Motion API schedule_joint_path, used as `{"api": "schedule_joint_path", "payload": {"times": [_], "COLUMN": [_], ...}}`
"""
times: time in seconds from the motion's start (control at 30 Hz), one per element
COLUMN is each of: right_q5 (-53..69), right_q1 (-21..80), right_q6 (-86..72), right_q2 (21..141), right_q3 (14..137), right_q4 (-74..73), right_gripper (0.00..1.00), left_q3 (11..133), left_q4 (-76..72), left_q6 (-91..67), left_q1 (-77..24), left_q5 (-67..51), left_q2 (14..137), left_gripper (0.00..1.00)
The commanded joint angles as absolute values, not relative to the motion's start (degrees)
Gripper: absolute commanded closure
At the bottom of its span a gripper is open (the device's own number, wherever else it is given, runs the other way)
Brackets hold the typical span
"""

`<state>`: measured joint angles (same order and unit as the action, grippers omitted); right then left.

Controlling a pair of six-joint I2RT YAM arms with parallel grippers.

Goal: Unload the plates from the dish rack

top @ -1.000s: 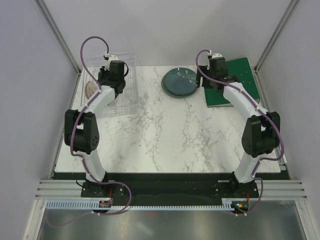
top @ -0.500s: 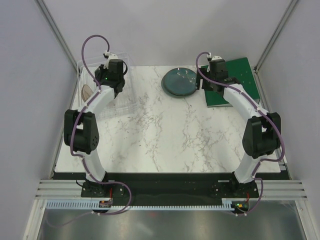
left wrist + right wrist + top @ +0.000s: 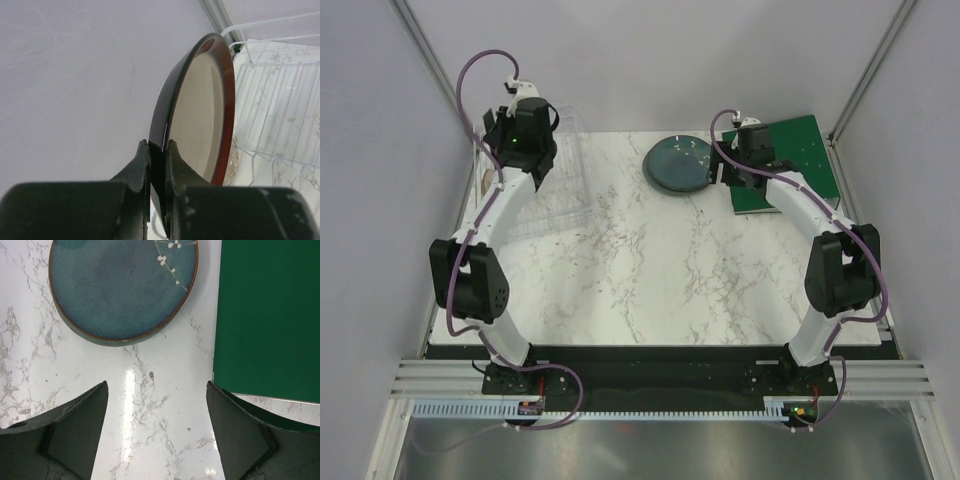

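High above the white marble table (image 3: 650, 270), the left gripper (image 3: 157, 150) clamps the upright reddish-brown round plate (image 3: 200, 115) by its rim, over the clear plastic dish rack (image 3: 565, 195). Well right of the rack, the right gripper (image 3: 155, 405) hangs with its fingers wide apart, near the flat blue-green round plate (image 3: 120, 285).

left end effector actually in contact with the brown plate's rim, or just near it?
Touching. Left wrist view: the left end effector has both fingers pressed onto the dark rim of the reddish-brown plate, no gap either side.
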<state>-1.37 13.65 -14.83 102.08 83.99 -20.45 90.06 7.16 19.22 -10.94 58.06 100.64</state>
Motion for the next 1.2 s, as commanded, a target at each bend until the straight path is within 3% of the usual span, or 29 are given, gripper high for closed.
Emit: {"api": "schedule_joint_path", "payload": {"times": [0.0, 0.13, 0.33, 0.57, 0.7, 1.17], "right_q5": [2.3, 9.7, 24.2, 36.5, 39.2, 43.8], "right_q1": [13.8, 13.8, 14.0, 15.7, 17.0, 20.4], "right_q6": [-15.5, -16.1, -20.2, -28.6, -33.1, -45.0], "right_q2": [99.1, 96.6, 88.1, 81.9, 80.3, 84.8], "right_q3": [82.9, 81.0, 74.0, 66.2, 61.8, 55.9], "right_q4": [-17.5, -15.2, -7.7, 5.0, 11.0, 26.6], "right_gripper": [0.13, 0.14, 0.13, 0.12, 0.11, 0.11], "left_q3": [96.9, 101.5, 95.8, 82.7, 75.0, 63.8], "left_q4": [5.3, 26.7, 34.4, 28.0, 16.0, 0.9], "left_q6": [18.8, 5.3, -13.6, -28.6, -36.1, -47.1], "left_q1": [-11.7, -14.0, -14.3, -14.3, -14.3, -14.3], "left_q5": [60.3, 49.4, 23.9, 1.6, -11.5, -20.6], "left_q2": [89.8, 84.7, 74.2, 66.3, 64.0, 59.3], "left_gripper": [0.98, 0.98, 0.98, 0.98, 0.98, 0.98]}}
